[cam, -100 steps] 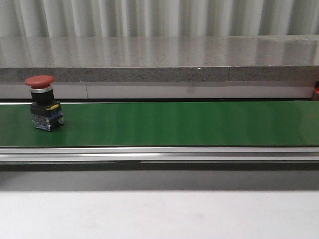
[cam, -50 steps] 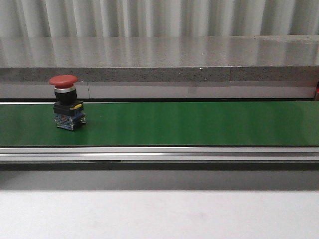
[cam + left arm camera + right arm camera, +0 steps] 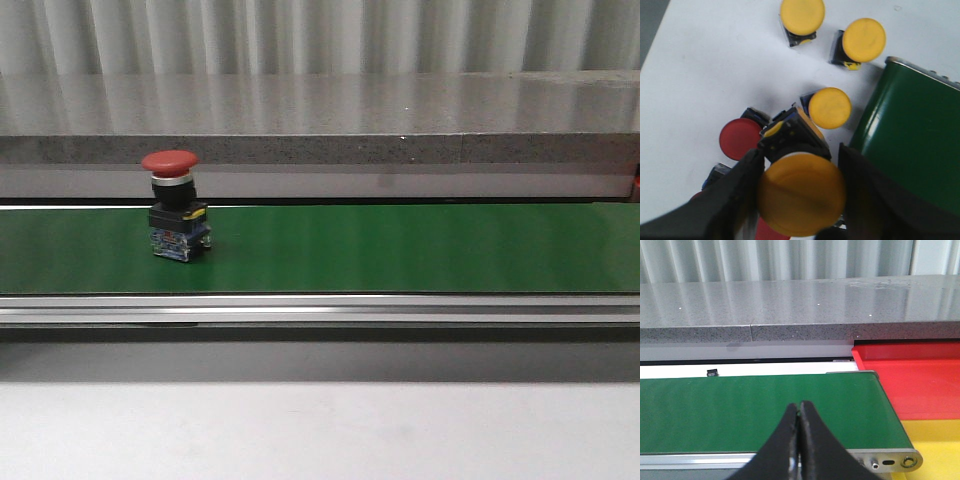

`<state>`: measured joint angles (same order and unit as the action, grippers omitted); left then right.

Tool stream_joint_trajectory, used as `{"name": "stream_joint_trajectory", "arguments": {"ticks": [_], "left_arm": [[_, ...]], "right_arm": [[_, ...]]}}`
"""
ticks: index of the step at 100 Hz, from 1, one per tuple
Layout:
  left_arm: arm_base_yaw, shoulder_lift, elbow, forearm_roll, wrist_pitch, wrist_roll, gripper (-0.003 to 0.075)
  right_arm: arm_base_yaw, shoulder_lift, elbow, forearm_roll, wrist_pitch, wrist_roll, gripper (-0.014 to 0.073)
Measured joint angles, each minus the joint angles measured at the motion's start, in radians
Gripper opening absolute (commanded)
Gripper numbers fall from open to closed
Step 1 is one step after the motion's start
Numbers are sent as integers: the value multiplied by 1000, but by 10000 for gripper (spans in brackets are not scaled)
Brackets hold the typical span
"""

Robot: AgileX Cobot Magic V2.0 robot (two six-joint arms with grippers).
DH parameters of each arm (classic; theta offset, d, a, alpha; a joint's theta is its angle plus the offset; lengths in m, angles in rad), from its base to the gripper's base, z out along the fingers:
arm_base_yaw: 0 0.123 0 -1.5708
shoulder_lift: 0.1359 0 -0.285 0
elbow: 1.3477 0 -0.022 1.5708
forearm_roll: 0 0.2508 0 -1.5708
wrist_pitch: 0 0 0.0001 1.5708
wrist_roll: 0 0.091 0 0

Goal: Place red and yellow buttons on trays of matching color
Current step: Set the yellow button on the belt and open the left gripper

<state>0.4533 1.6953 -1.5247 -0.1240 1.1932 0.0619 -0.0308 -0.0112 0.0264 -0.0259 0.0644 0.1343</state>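
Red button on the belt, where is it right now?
In the front view the red button stands upright on the green conveyor belt, left of centre, alone, with neither arm near it. It does not show in either wrist view.

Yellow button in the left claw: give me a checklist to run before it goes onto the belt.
1. Left claw closed on the yellow button: ok.
2. Green belt beside the claw bare where seen: ok.
3. Red button on the belt standing upright: ok.
4. Right claw shut, empty, waiting over the belt end: ok.
5. Red tray and yellow tray at the belt end: ok.
6. Button upright in the grip: cannot tell.
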Motion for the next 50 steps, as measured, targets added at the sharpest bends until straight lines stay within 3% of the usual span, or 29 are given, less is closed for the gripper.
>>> {"name": "stream_joint_trajectory", "arguments": {"ticks": [50], "left_arm": [[-208,-26,88,-21,-3,21,206]], "right_arm": [[0,0,0,0,0,0,-66]]}}
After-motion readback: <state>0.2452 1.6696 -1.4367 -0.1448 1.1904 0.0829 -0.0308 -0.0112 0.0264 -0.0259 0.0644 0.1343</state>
